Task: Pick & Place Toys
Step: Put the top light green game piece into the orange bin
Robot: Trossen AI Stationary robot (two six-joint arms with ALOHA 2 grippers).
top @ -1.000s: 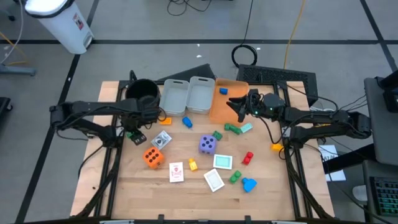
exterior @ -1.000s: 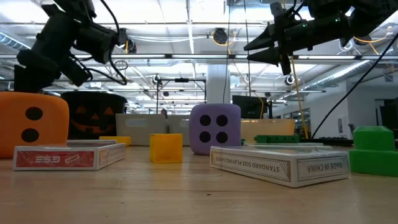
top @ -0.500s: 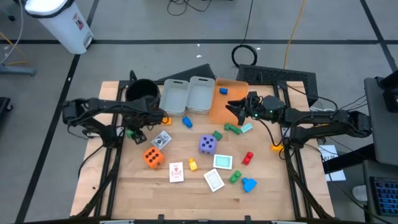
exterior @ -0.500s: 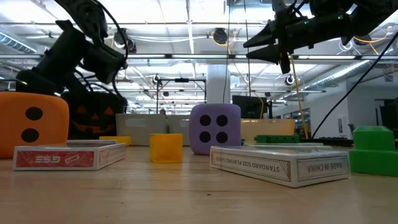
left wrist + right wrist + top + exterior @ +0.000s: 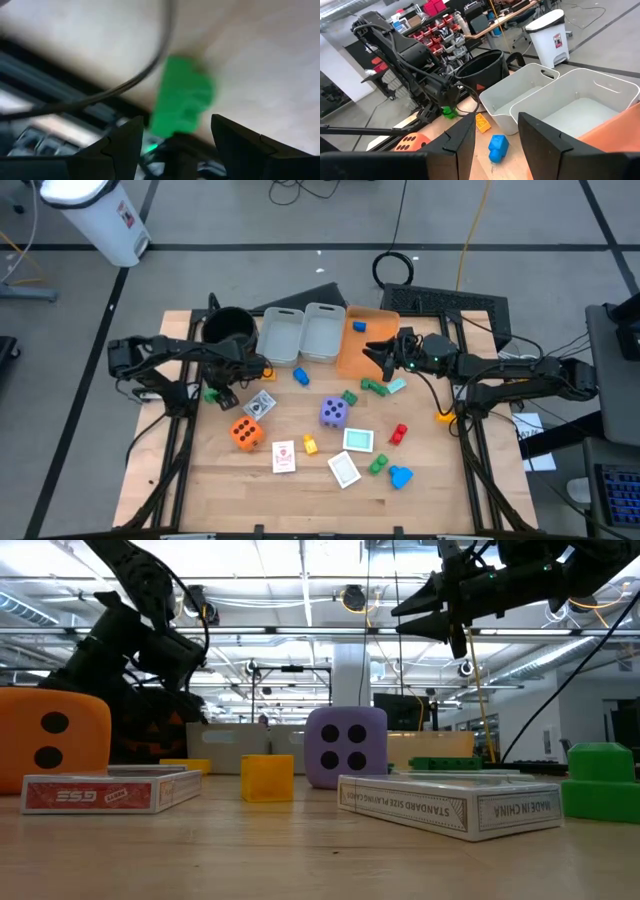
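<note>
The toys lie scattered on the wooden table: an orange die, a purple die, cards, and small blocks such as a blue one. A green block lies flat near the table's left edge. My left gripper hangs open just above it, slanting down. In the left wrist view the green block shows ahead of the gap between the fingers of my left gripper. My right gripper is held level over the orange bin, open and with nothing in it.
Two grey bins and a black pot stand along the far edge beside the orange bin, which holds a blue piece. An orange block lies at the table's right edge. Cables run past the green block.
My left gripper has come down toward the green block near the table's left edge and now points less steeply downward. Its fingers have kept the same gap.
</note>
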